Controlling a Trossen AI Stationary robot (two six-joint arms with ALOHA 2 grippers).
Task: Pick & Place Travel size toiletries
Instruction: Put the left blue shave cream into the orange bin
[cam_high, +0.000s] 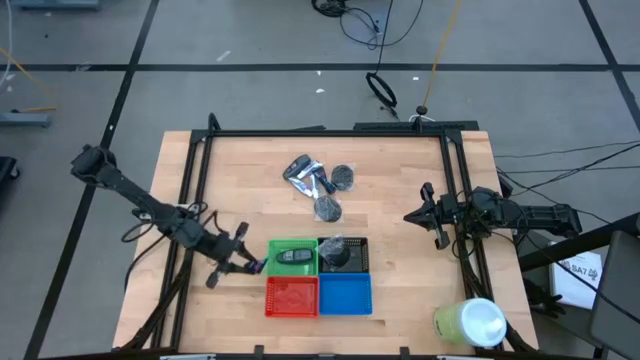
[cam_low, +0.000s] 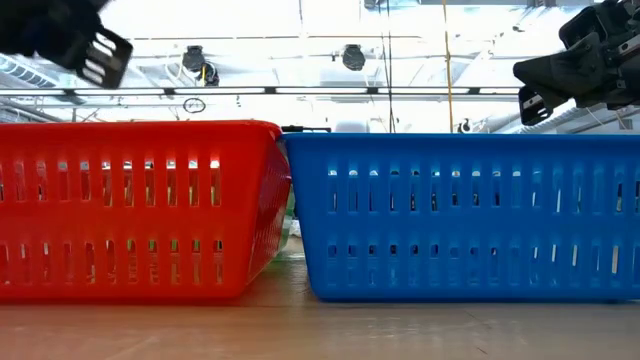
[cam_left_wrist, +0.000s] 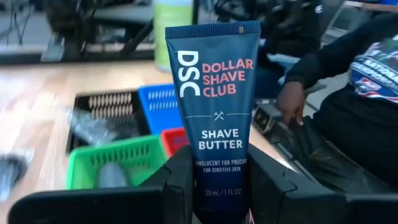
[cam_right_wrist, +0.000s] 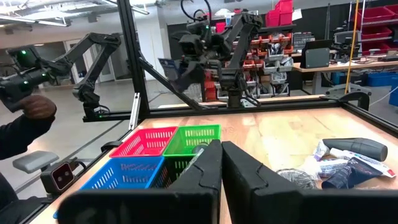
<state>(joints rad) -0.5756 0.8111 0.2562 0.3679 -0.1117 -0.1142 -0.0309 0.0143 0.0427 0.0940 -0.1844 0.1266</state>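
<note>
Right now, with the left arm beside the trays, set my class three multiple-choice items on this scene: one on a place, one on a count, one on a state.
1. Where does the dark grey oval lie?
A. in the green tray
B. in the blue tray
C. on the bare table

2. How many square trays sit together on the table?
A. two
B. four
C. six

3. What is the left gripper doing?
A. hanging open and empty
B. shut on the dark blue tube
C. pressing down on the red tray

Answers:
1. A: the high view shows the oval inside the green tray.
2. B: green, black, red and blue trays form one block.
3. B: the left wrist view shows the tube standing between the two fingers. The right gripper waits shut near the table's right edge.
</note>
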